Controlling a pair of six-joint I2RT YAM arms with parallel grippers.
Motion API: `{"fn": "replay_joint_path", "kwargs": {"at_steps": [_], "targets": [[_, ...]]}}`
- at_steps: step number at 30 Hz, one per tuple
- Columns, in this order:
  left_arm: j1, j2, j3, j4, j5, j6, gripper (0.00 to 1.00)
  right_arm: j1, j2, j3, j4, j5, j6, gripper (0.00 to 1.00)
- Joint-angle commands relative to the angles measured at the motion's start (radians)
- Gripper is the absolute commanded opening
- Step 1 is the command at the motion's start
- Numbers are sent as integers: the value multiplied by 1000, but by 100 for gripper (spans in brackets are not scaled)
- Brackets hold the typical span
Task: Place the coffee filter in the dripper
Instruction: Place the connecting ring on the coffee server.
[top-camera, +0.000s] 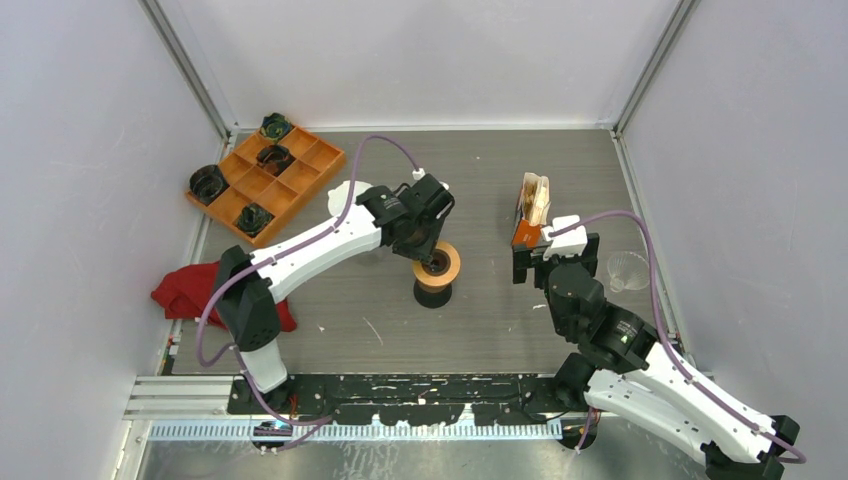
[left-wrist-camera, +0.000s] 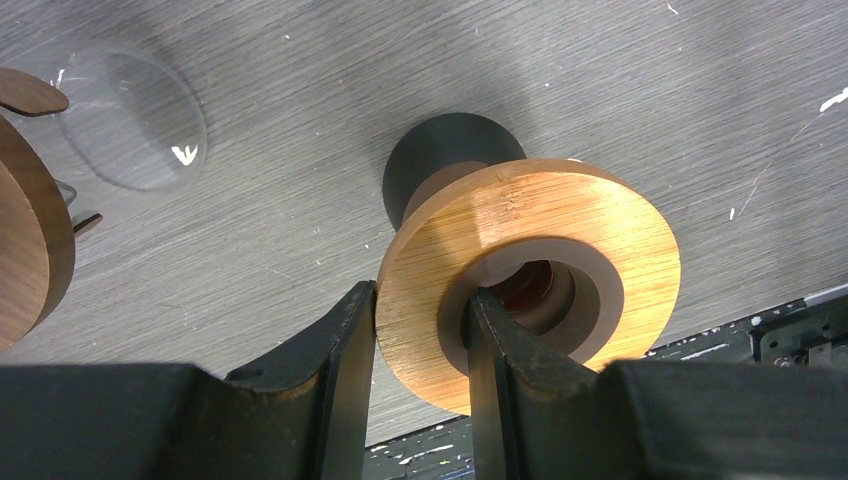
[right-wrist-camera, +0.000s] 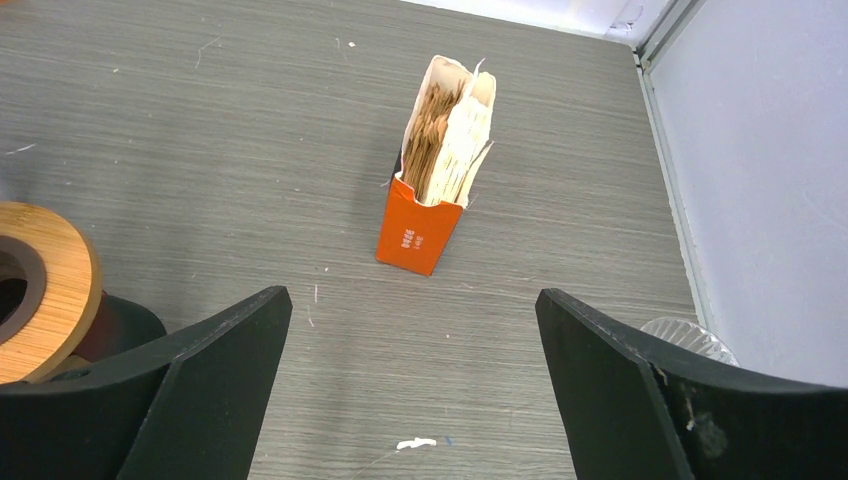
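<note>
Little is done: the right jaws gape empty before the filter box (right-wrist-camera: 430, 190), the left jaws pinch the wooden ring stand (left-wrist-camera: 560, 215).

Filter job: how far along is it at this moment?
Done: nothing yet; the filters sit in their box. In hand: the left gripper is clamped on the wooden ring, one finger in its hole and one outside the rim. The right gripper is open, facing the box without touching it. Left: pull out one filter and seat it.
</note>
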Motion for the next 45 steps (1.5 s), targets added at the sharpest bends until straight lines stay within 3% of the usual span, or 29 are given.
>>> {"fn": "replay_joint_path", "kwargs": {"at_steps": [1,12,19,25,45], "targets": [[-4,-7,46,-17,-6,16,22,-2,9,5,47,17,-12,100],[-4,1,61,-44,-25,19,28,-2,7,4,49,15,-11,100],[-4,9,66,-41,-29,19,41,-1,9,5,49,7,-11,100],[-4,17,77,-41,-30,18,47,-2,7,5,49,4,-10,100],[-4,37,85,-29,-75,9,44,-2,-2,3,49,-16,1,100]]}}
